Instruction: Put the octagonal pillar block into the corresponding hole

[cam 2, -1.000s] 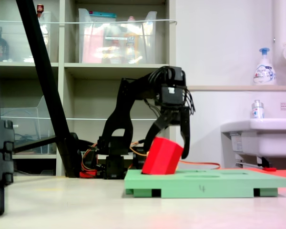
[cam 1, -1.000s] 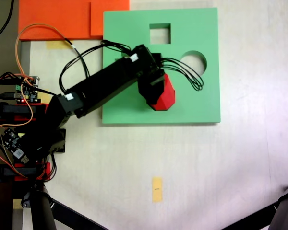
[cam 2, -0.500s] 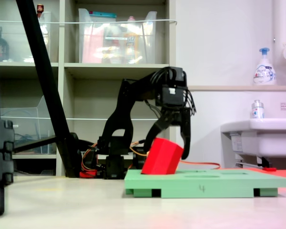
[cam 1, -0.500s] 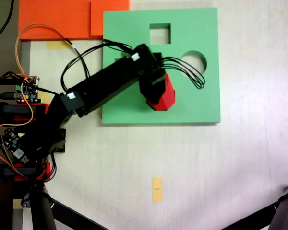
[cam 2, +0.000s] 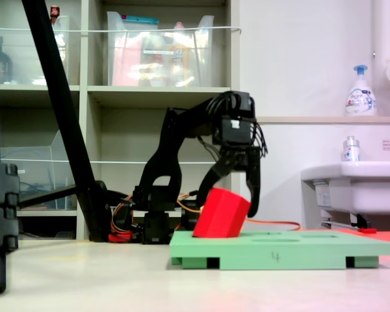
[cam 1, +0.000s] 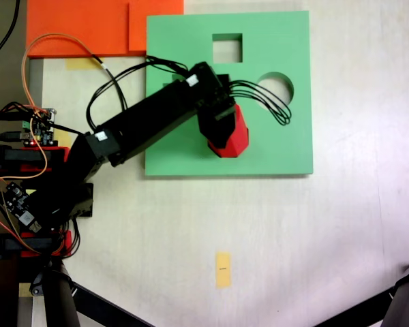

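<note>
The red octagonal pillar block [cam 1: 236, 140] [cam 2: 221, 214] stands tilted on the lower middle of the green foam board [cam 1: 279, 146] [cam 2: 299, 249], its lower end sunk a little into the board. The corresponding hole is hidden under the block and the arm. My gripper [cam 1: 222, 131] [cam 2: 227, 203] comes down from above. One finger sits on each side of the block's upper end, and both appear to touch it. In the first exterior view the gripper covers the block's upper left part.
A square cutout [cam 1: 227, 48] and a round cutout [cam 1: 276, 87] lie open on the board's far side. Orange foam sheets [cam 1: 88, 27] lie at the top left, a yellow tag [cam 1: 223, 269] on the table below. Arm base and wiring [cam 1: 34, 170] fill the first exterior view's left.
The gripper and the block have shifted very slightly toward the second exterior view's right. The block stays tilted at the same spot on the board.
</note>
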